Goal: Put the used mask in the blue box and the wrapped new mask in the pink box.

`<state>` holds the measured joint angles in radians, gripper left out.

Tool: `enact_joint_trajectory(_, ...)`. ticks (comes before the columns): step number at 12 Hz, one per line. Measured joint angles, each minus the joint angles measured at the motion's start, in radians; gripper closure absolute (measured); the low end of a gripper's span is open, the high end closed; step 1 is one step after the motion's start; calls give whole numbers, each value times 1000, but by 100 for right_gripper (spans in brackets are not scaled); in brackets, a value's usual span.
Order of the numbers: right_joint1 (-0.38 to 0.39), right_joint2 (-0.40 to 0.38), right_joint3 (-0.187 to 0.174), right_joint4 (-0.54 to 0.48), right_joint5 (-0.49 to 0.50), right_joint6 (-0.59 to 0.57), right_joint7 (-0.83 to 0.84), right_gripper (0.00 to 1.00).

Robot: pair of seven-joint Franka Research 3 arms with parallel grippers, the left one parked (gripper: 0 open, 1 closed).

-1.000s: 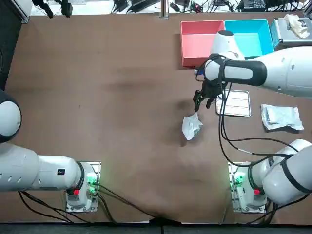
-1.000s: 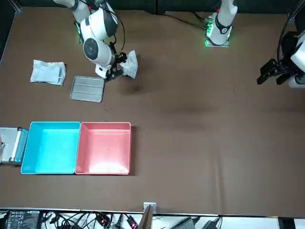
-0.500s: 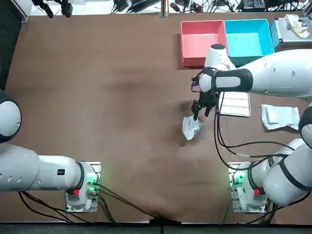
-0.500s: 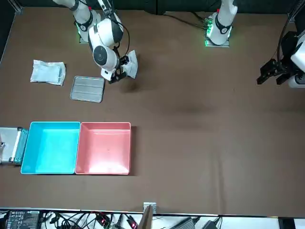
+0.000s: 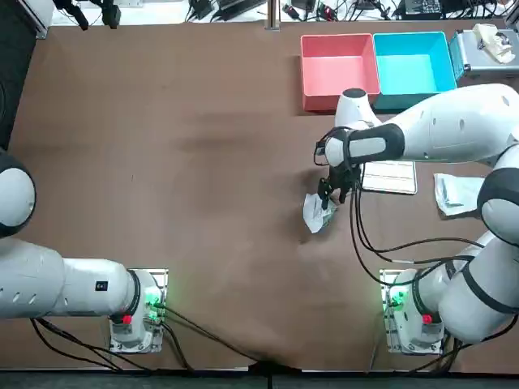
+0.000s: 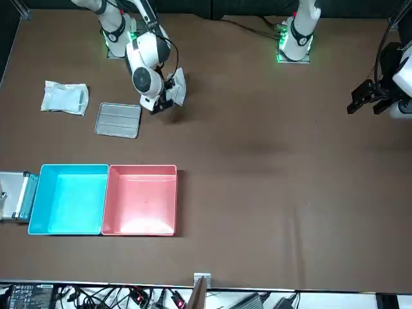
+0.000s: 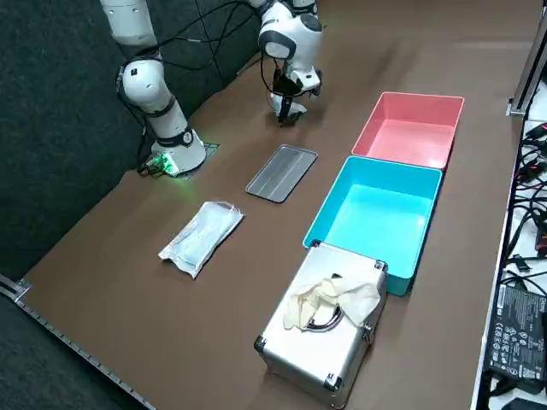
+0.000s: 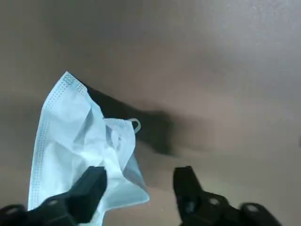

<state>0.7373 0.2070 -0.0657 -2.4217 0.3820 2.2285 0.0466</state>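
Observation:
The used mask (image 5: pixel 318 212) is a crumpled light-blue piece lying on the brown table, also seen in the front view (image 6: pixel 177 86) and the wrist view (image 8: pixel 80 146). My right gripper (image 5: pixel 328 194) hangs just above the mask's edge nearest the metal tray, open, one finger (image 8: pixel 89 188) over the mask and the other over bare table. The wrapped new mask (image 5: pixel 466 194) lies flat at the table's right side (image 7: pixel 202 237). The pink box (image 5: pixel 336 65) and the blue box (image 5: pixel 409 61) stand side by side at the far edge, both holding nothing.
A flat metal tray (image 5: pixel 390 173) lies between my gripper and the wrapped mask. A silver case (image 7: pixel 329 329) with a pale crumpled item on top stands beside the blue box. Cables trail from my right arm over the table.
My right gripper has moved from over the tray's corner toward the used mask and come down lower, its fingers now at the mask's edge. The mask has not moved.

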Motion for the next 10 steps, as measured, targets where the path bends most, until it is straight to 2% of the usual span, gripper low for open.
enact_joint_trajectory(2, 8, 10, 0, 0, 1, 6, 0, 33)
enact_joint_trajectory(3, 14, 14, 0, 0, 1, 7, 0, 33)
enact_joint_trajectory(4, 20, 17, 0, 0, 1, 8, 0, 38)
enact_joint_trajectory(8, 37, 21, 0, 1, 3, 11, 2, 91)
enact_joint_trajectory(10, 39, 12, -4, 10, 4, -2, 3, 99)
